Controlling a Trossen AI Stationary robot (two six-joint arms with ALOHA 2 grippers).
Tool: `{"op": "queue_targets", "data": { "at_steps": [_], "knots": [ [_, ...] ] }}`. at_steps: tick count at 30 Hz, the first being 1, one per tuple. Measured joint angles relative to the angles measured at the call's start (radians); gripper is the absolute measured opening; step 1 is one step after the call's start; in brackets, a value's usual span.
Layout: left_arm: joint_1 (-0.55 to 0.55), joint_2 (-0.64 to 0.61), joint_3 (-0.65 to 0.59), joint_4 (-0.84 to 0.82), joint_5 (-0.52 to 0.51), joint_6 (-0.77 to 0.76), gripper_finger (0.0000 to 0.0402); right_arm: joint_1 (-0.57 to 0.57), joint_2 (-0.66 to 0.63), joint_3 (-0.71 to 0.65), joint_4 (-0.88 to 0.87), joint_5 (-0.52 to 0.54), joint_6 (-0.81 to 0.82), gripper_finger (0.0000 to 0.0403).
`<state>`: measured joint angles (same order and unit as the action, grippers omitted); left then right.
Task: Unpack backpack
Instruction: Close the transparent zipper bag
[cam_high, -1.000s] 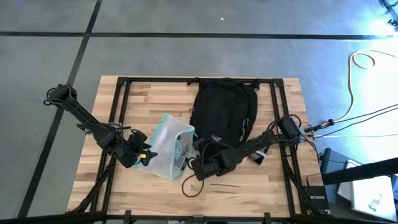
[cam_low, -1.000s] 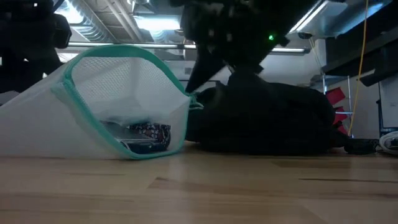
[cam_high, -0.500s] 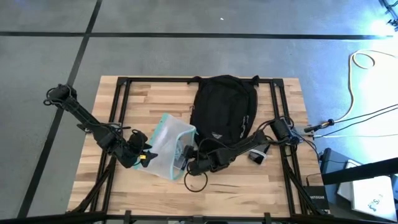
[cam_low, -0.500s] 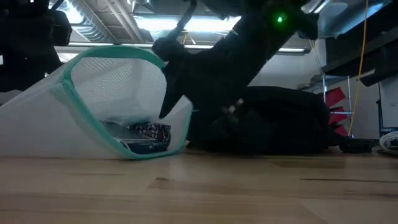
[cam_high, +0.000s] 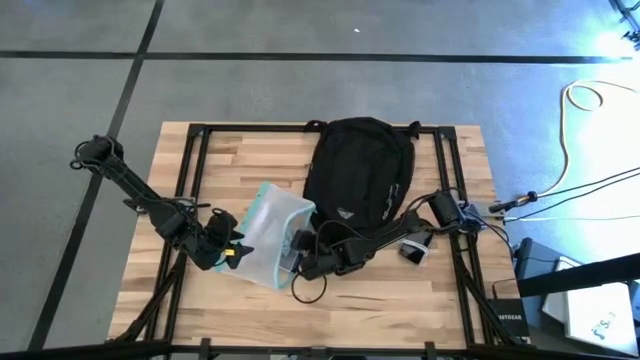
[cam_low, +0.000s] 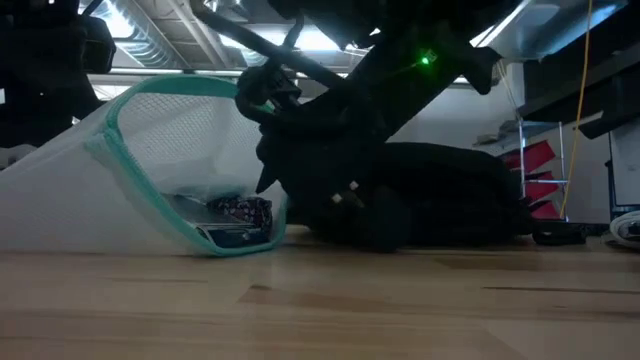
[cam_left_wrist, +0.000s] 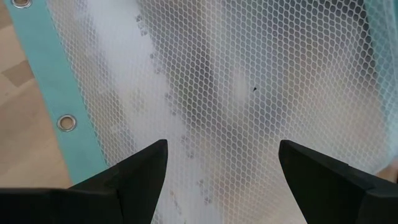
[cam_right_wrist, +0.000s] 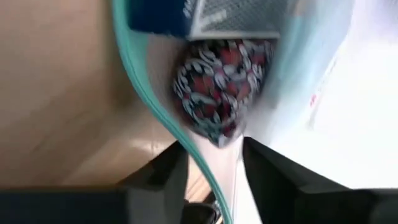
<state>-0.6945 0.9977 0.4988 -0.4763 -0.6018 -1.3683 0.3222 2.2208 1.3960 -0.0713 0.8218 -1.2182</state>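
Observation:
The black backpack (cam_high: 360, 172) lies flat on the far middle of the table. Nearer and to its left lies a clear mesh pouch (cam_high: 265, 235) with a teal rim (cam_low: 150, 95), its mouth toward the near right. Inside are a red-and-black patterned item (cam_right_wrist: 224, 81) and a blue box (cam_right_wrist: 165, 15). My right gripper (cam_high: 300, 262) is at the pouch's mouth, closing on its rim. My left gripper (cam_high: 236, 250) stands open at the pouch's left side, its fingers (cam_left_wrist: 146, 171) wide apart before the mesh wall (cam_left_wrist: 236, 93). I cannot tell whether it touches the mesh. My right gripper has the pouch's teal rim (cam_right_wrist: 208, 165) and the white wall beside it between its two fingers, at the far-right part of the mouth. It comes slanting down from the table's right. The pouch rests on the table with this side pushed inward.
Black frame rails (cam_high: 190, 180) run across the tabletop on both sides. A dark cable loop (cam_high: 305, 292) lies just near the right gripper, and a small grey object (cam_high: 412, 250) lies beside the right arm. Bare wood (cam_high: 330, 320) runs along the near edge.
My right gripper has sunk and gone toward the table's left, from beside the backpack down to the pouch's mouth, rolling its wrist on the way. The far-right side of the pouch's mouth has been pushed inward a little; the rest of the pouch has stayed put.

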Motion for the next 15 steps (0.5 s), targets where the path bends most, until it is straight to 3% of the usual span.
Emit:
{"op": "queue_targets", "data": {
  "at_steps": [4, 12, 15],
  "knots": [
    [0.0, 0.0, 0.0, 0.001, 0.0, 0.0, 0.0292, -0.001, 0.0, 0.0, -0.024, 0.084, 0.099, 0.0083],
    [0.0, 0.0, 0.0, 0.002, -0.002, 0.001, 0.0292, 0.017, -0.005, 0.0, -0.071, 0.086, 0.17, 0.0009],
    [-0.001, 0.0, 0.0, 0.027, -0.051, 0.014, 0.0292, 0.04, -0.018, -0.003, -0.068, 0.141, 0.194, 0.0006]
  ]
}}
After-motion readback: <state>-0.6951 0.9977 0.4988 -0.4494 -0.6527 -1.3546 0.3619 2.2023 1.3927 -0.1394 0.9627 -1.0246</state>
